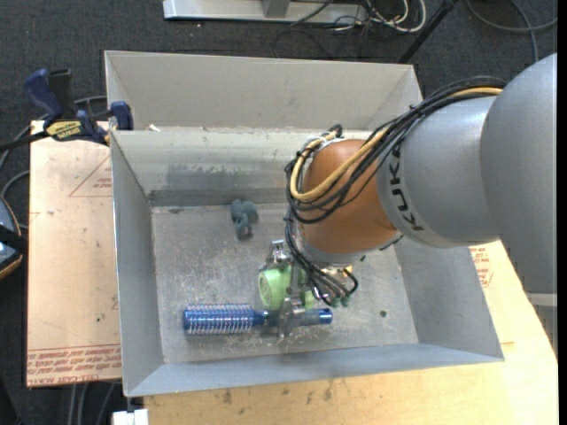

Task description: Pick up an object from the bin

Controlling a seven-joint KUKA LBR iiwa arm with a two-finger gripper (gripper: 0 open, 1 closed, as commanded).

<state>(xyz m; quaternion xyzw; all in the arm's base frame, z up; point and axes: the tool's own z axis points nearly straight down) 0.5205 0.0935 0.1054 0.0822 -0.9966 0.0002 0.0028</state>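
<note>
Gripper point(288, 315): lower centre of frame, down at handle of blue brush point(220, 320); open or closed, cannot tell.
Green lump point(273, 283): just above brush.
Grey piece point(242, 218): upper centre, apart.

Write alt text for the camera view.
The robot's gripper is low near the front of a grey bin, right by a pale green object and a blue brush. A small grey-blue object lies apart near the back.

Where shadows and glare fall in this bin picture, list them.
Camera view: soft, even light; a dark band crosses the bin along its back wall; the orange cover shows a faint sheen; the blue ridged brush glints; the arm shades the floor by the gripper.
</note>
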